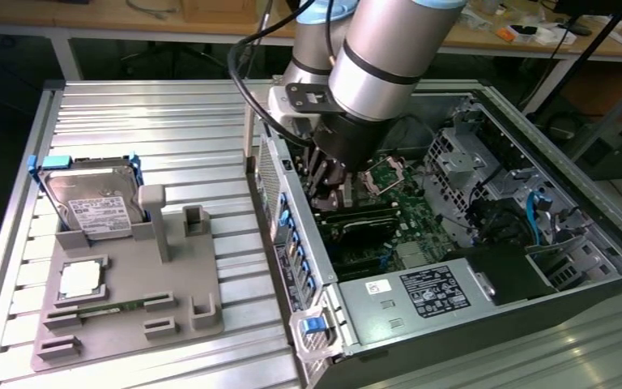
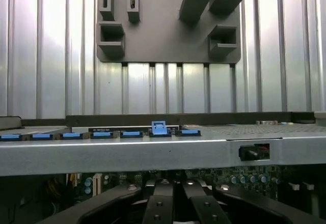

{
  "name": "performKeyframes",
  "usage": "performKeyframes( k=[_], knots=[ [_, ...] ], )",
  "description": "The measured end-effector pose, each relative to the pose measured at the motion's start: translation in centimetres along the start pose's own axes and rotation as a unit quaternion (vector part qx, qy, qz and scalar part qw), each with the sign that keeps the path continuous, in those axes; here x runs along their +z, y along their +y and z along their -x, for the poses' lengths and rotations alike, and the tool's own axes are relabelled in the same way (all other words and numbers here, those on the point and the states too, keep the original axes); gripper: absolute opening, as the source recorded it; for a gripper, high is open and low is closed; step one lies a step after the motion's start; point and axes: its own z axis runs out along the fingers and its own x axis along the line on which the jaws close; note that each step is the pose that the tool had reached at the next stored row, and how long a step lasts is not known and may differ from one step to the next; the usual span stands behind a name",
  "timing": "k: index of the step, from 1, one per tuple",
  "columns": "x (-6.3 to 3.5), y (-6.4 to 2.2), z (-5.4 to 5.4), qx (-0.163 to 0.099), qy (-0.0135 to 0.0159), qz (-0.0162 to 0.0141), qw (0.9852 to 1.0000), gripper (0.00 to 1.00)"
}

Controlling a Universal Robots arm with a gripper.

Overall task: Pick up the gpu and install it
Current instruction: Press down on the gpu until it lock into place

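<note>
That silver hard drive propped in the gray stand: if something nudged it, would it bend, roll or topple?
The hard drive looks like a boxy metal block, so it is probably stiff and fairly heavy for its size. Its flat faces make rolling unlikely. Its lower end seems caught in the gray stand, so a light nudge would likely shift it rather than topple it.

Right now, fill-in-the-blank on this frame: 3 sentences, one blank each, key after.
1. The claw reaches down inside the open computer ____.
2. On the gray fixture tray, the silver hard drive stands in a frame with ____ corners.
3. The claw's fingers are ____.

Missing words: case; blue; shut
</note>
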Motion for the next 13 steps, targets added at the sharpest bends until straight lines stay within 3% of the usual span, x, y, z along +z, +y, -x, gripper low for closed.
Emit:
performKeyframes(
  k=[1,5,12,13],
  knots=[
    [0.28,-0.04,0.0,0.0,-0.0028,-0.0011,1.0,0.11],
    [0.45,-0.15,0.0,0.0,-0.0031,-0.0013,1.0,0.11],
    [0.64,-3.19,0.2,0.0,-0.0037,-0.0015,1.0,0.11],
    [0.64,-3.27,0.2,0.0,-0.0037,-0.0013,1.0,0.11]
  ],
)
